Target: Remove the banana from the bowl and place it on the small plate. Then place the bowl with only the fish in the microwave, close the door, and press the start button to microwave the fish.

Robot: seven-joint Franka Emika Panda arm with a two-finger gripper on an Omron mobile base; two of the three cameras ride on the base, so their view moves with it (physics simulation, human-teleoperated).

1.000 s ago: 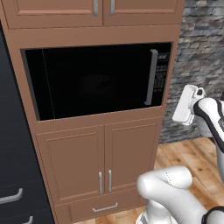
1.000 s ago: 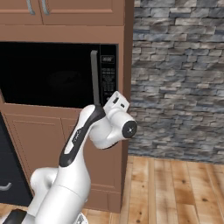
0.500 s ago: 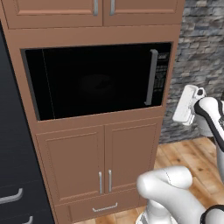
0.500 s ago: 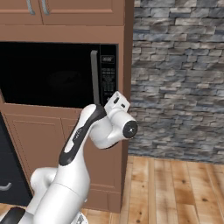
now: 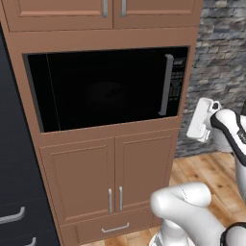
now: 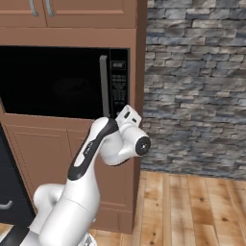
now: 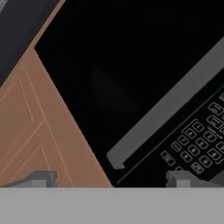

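- The microwave (image 5: 108, 89) sits in the wood cabinet (image 5: 115, 178). Its door (image 5: 101, 91) looks shut.
- The gripper (image 7: 111, 179) is open wide and holds nothing. It hangs near the low right corner of the door, facing the handle (image 7: 168, 109) and the buttons (image 7: 199, 142).
- I think the step now is to press start.
- To do it well, line one finger tip (image 7: 183, 178) up with the right button, then push straight in, gently.
- Stay off the handle.
- I cannot see the bowl, fish or banana.
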